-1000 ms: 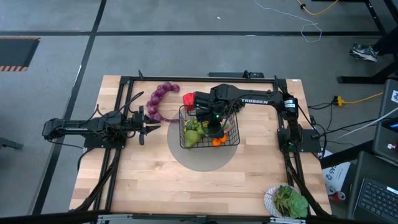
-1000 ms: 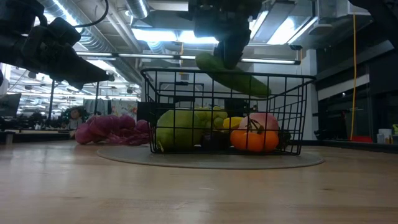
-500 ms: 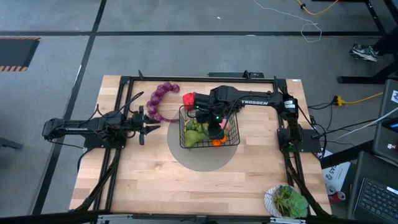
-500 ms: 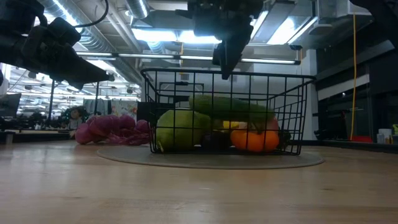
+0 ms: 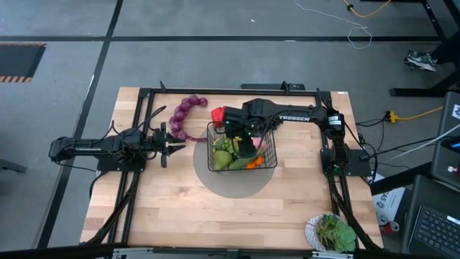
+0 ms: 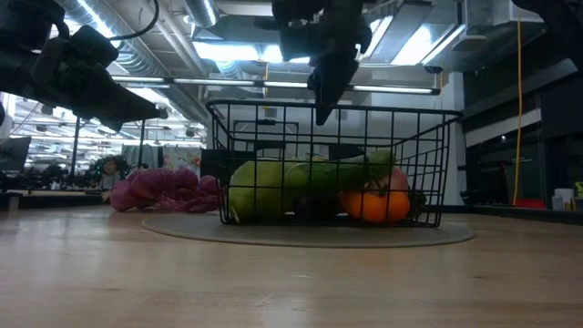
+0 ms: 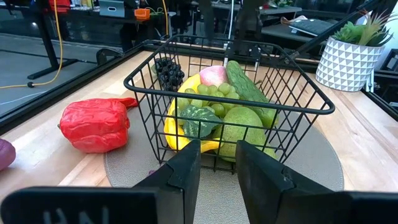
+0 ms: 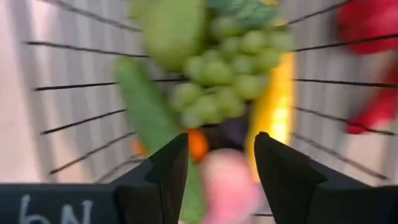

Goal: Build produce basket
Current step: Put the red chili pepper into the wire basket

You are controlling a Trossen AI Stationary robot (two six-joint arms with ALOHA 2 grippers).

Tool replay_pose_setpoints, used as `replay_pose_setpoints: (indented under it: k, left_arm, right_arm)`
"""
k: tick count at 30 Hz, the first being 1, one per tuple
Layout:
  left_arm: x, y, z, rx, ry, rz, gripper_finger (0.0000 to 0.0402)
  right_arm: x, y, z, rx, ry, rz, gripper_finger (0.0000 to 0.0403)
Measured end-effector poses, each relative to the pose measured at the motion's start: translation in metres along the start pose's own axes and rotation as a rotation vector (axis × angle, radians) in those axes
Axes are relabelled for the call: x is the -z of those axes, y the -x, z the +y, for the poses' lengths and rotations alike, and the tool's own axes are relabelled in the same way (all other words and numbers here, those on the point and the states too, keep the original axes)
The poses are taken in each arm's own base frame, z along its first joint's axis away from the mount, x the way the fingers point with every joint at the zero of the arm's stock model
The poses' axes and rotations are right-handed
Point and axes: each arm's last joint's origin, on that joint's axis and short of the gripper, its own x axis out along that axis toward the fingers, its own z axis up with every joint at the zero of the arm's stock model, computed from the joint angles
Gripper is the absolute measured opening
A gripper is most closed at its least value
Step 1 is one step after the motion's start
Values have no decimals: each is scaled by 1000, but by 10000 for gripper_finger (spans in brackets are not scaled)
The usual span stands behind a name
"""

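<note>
High view: the basket (image 5: 241,150) stands on a grey round mat (image 5: 230,180) near the middle of the wooden table (image 5: 180,208); the right gripper (image 5: 241,141) hangs over the basket's open top, its arm reaching in from the table's right side; its fingers (image 8: 165,171) stand apart with nothing between them, as the right wrist view shows, looking down on the fruit below; the cucumber (image 7: 245,87) lies slanted inside the basket on top of the other produce, its right end raised in the low view; beside it in the left wrist view lie the green grapes (image 7: 214,96), a pear (image 7: 239,127), a banana (image 7: 177,115) and a peach (image 7: 213,74), with dark grapes (image 7: 166,70) outside the basket's far wall; an orange (image 6: 372,205) shows through the mesh in the low view; the red pepper (image 7: 94,124) lies on the table just outside the basket's wall, touching the mat's edge; the purple grape string (image 5: 183,115) curls on the table near the basket's far-left corner, apart from it; the left gripper (image 5: 167,147) waits above the table left of the basket, pointing towards it, its fingers (image 7: 180,171) slightly parted and empty; a white bowl of leafy greens (image 5: 330,232) sits at the table's near-right corner, well apart from the basket.
</note>
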Motion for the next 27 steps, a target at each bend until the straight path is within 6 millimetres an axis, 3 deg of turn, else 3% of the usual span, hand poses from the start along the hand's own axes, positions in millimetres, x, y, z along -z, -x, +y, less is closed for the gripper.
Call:
replay_pose_setpoints:
  k: [5,10,17,27]
  left_arm:
    - [0,0,0,0,0,0,96]
    - [0,0,0,0,0,0,96]
    - [0,0,0,0,0,0,96]
    - [0,0,0,0,0,0,96]
  right_arm:
    - [-2,1,-9,235,-3,8,181]
    - [-8,4,-30,338,-54,-80,181]
    - [-11,12,-80,378,-271,-275,181]
    - [4,25,-148,226,-580,-488,181]
